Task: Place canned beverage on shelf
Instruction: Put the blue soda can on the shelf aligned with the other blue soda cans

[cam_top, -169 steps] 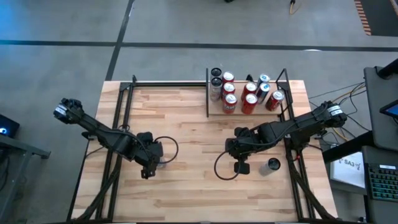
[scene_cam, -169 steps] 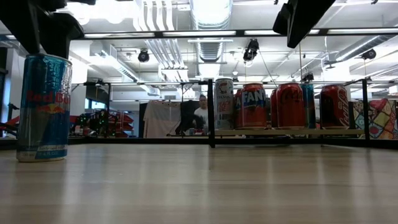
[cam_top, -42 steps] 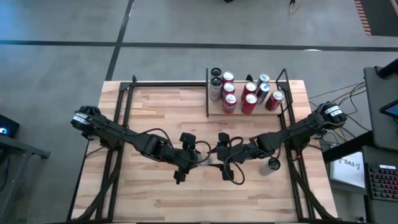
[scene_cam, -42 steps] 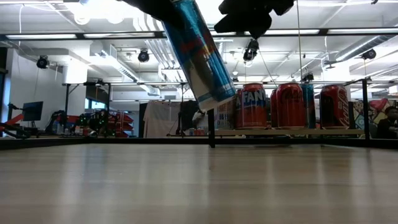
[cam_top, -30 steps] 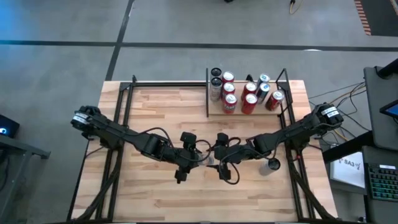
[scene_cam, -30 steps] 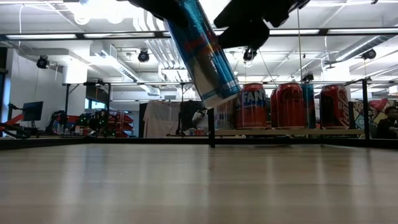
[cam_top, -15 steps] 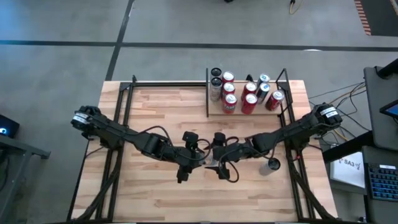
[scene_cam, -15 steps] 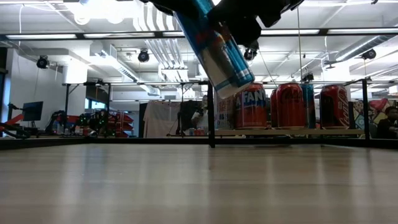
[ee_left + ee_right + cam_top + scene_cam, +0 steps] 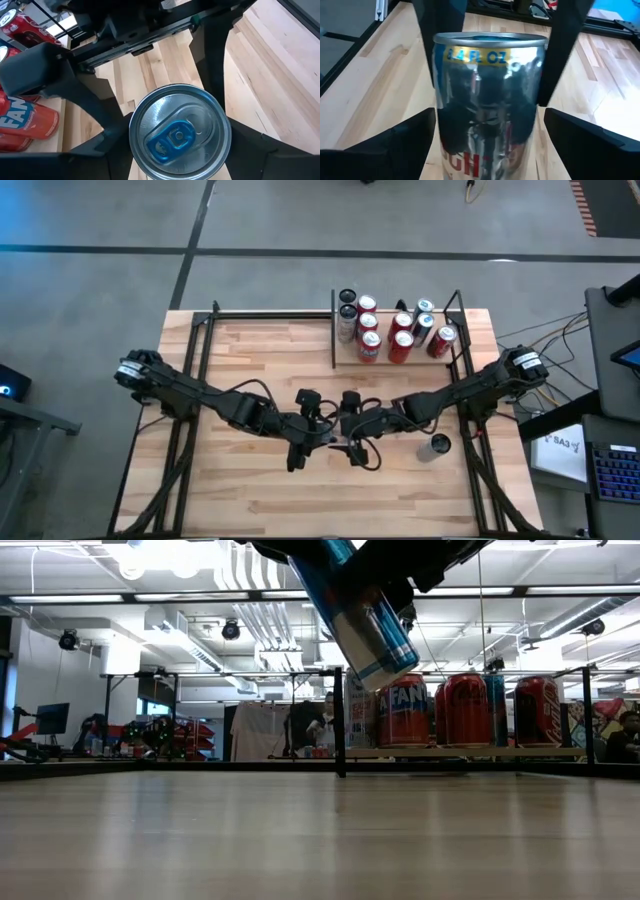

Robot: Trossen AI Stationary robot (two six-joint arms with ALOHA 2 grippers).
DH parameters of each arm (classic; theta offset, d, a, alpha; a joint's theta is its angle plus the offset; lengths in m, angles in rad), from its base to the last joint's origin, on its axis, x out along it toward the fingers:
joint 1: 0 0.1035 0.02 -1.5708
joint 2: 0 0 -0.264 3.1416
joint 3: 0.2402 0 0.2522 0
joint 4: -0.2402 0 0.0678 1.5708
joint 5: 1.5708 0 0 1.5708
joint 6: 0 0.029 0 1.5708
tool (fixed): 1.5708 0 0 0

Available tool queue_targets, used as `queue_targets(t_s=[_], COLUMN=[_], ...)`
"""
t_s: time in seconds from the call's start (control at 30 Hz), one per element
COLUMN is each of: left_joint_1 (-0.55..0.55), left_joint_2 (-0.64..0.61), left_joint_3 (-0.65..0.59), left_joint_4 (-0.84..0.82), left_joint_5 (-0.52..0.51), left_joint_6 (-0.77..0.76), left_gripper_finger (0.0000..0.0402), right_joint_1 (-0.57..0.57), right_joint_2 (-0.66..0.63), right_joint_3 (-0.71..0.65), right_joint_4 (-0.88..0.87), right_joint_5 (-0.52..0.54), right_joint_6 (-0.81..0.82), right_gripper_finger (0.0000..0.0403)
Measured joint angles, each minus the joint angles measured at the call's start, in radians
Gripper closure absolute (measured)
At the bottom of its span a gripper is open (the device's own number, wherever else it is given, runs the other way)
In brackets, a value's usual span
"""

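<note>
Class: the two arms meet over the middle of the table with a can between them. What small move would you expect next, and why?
Probably the right gripper closes on the blue can. Its fingers are open on either side of the can, which the left gripper holds tilted in the air. The shelf lies on the right arm's side.

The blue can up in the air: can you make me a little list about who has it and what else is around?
can: blue, tilted, off the table
holder: left gripper, shut on it
right gripper: open, fingers either side of the can
shelf: back right of the table, red and silver cans standing on it
spare can: on the table's right side
</note>
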Motion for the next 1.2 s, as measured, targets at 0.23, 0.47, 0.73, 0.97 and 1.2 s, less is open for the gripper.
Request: queue_targets(t_s=[0.23,0.47,0.73,0.97,1.2], left_joint_1=[0.003,0.005,0.012,0.052,0.097], left_joint_2=[0.000,-0.001,-0.027,-0.068,-0.106], left_joint_3=[0.000,0.000,0.000,-0.010,-0.145], left_joint_4=[0.000,0.022,0.019,0.028,0.288], left_joint_5=[0.000,-0.002,-0.011,0.017,0.062], left_joint_6=[0.000,0.038,0.121,0.151,0.194], left_gripper_finger=[0.0169,0.0132,0.0110,0.0110,0.0109], right_joint_1=[-0.002,-0.006,-0.006,-0.020,-0.034], right_joint_2=[-0.001,-0.018,-0.092,-0.229,-0.424], right_joint_3=[0.000,-0.001,-0.006,-0.083,-0.234], right_joint_4=[0.000,-0.048,-0.129,-0.164,-0.105], right_joint_5=[0.000,0.000,0.043,0.070,0.126], right_joint_6=[0.004,-0.028,-0.025,-0.016,0.007], right_gripper_finger=[0.0118,0.0195,0.0160,0.0169,0.0168])
